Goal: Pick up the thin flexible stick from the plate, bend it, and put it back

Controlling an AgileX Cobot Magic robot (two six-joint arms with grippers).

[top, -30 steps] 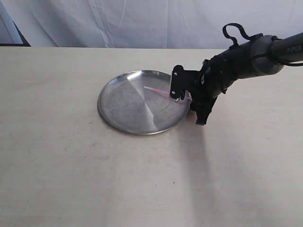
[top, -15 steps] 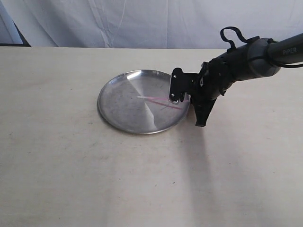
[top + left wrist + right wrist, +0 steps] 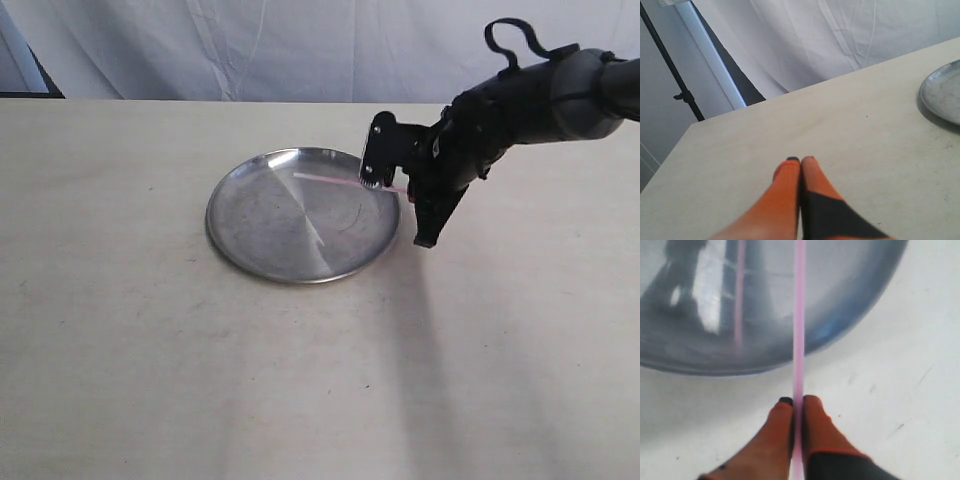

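The thin pink stick (image 3: 335,180) hangs in the air over the far right part of the round silver plate (image 3: 265,225), its free end pointing left. My right gripper (image 3: 398,188) is shut on its right end, just above the plate's right rim. In the right wrist view the stick (image 3: 799,315) runs straight out from between the orange fingertips (image 3: 813,405) of the right gripper (image 3: 798,400) over the plate (image 3: 855,300), which mirrors it. My left gripper (image 3: 800,160) is shut on nothing above bare table, with the plate's rim (image 3: 932,97) off to one side.
The plate lies on a pale wooden table (image 3: 150,350). A white cloth backdrop (image 3: 250,50) hangs behind the far edge. A dark stand pole (image 3: 670,65) shows beyond the table corner in the left wrist view.
The right gripper has risen and drawn slightly right and back, lifting the stick off the plate's surface. The stick's free end now sits higher and farther back.
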